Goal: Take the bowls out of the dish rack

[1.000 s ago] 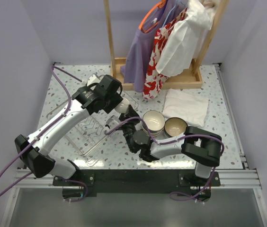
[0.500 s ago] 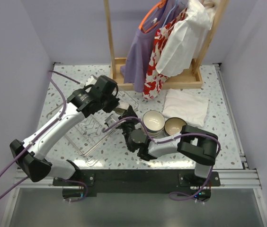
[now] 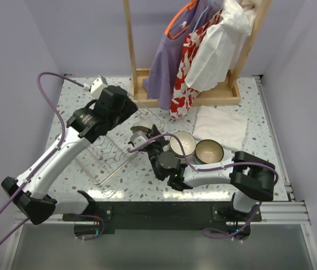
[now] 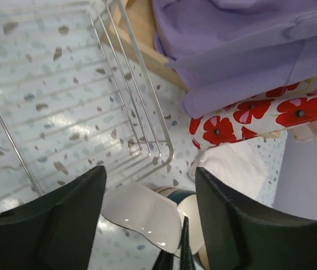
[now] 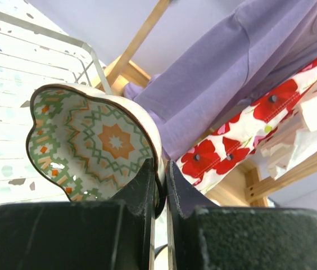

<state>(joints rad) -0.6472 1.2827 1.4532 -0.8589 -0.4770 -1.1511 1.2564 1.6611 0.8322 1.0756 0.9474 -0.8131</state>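
Observation:
My right gripper (image 5: 161,169) is shut on the rim of a white scalloped bowl (image 5: 91,146) with a green and orange pattern inside. In the top view that bowl (image 3: 141,125) hangs at the right end of the dish rack (image 3: 105,154), with the right gripper (image 3: 149,136) just below it. The left gripper (image 4: 150,170) is open and empty, above the bowl (image 4: 141,211) and apart from it. A bowl with a teal band (image 3: 182,143) and a beige bowl (image 3: 209,151) sit on the table to the right. No bowl shows in the visible part of the rack (image 4: 141,112).
A wooden clothes stand (image 3: 130,50) with purple, red-flowered and white garments fills the back. A folded white cloth (image 3: 220,126) lies behind the two bowls. Purple walls close in the left and right sides of the speckled table (image 3: 141,177).
The left gripper has opened and drawn back up and to the left, off the white bowl. The right gripper has shut on the bowl's rim and holds it alone.

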